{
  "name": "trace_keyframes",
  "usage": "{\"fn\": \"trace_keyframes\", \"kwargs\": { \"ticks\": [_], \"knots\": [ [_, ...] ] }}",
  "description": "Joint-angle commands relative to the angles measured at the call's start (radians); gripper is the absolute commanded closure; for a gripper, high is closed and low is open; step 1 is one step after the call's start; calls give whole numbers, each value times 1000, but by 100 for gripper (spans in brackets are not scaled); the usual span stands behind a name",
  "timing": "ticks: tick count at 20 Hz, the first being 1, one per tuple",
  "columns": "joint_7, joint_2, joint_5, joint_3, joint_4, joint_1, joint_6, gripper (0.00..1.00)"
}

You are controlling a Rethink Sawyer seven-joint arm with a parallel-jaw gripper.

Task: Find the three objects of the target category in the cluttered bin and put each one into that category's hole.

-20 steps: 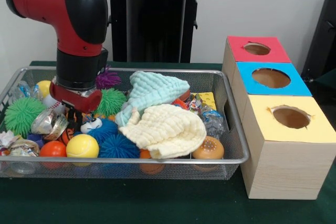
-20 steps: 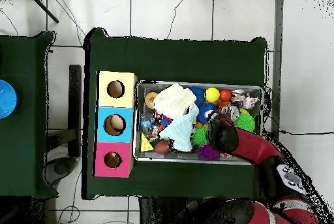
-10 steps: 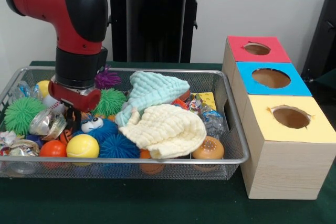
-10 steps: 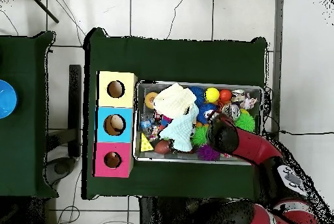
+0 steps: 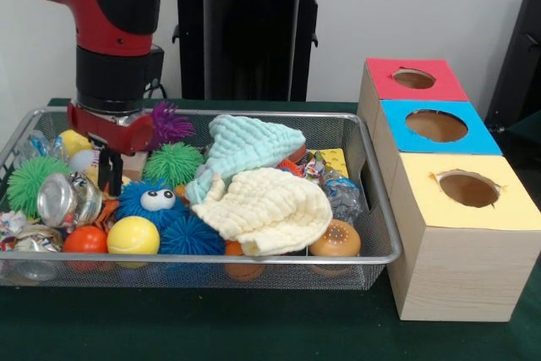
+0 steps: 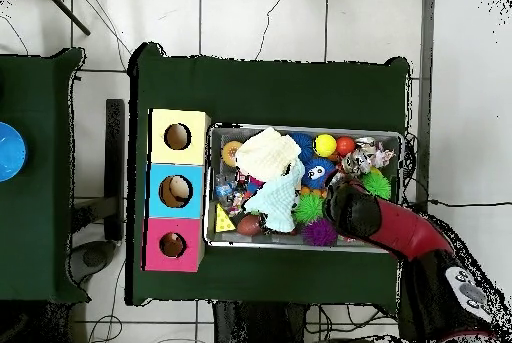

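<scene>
The wire mesh bin (image 5: 254,258) holds a pile of toys, and it also shows in the overhead view (image 6: 305,128). My gripper (image 5: 108,177) hangs over the bin's left part, just above the toys. It is between a shiny silver can (image 5: 61,199) and a blue fuzzy ball with eyes (image 5: 152,202). I see nothing hanging below it. In the overhead view the red arm (image 6: 380,224) covers the gripper. The red-topped box's hole (image 5: 413,79) is at the far end of the row of boxes, and it also shows in the overhead view (image 6: 172,245).
A cream cloth (image 5: 270,209) and a mint cloth (image 5: 249,145) cover the bin's middle. Green spiky balls (image 5: 173,162), a purple one (image 5: 169,124), a yellow ball (image 5: 132,234) and an orange ball (image 5: 84,239) lie around the gripper. The blue-topped (image 5: 436,126) and yellow-topped (image 5: 467,188) boxes stand nearer.
The gripper has risen out of the toys and shifted slightly left in the front view. This uncovers the blue fuzzy ball with eyes.
</scene>
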Motion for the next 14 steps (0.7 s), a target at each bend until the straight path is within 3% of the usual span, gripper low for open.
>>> {"fn": "trace_keyframes", "kwargs": {
  "ticks": [1, 14],
  "knots": [
    [38, -86, 22, 119, 64, -23, 139, 100],
    [55, -151, 38, 127, 115, -19, 204, 100]
  ]
}}
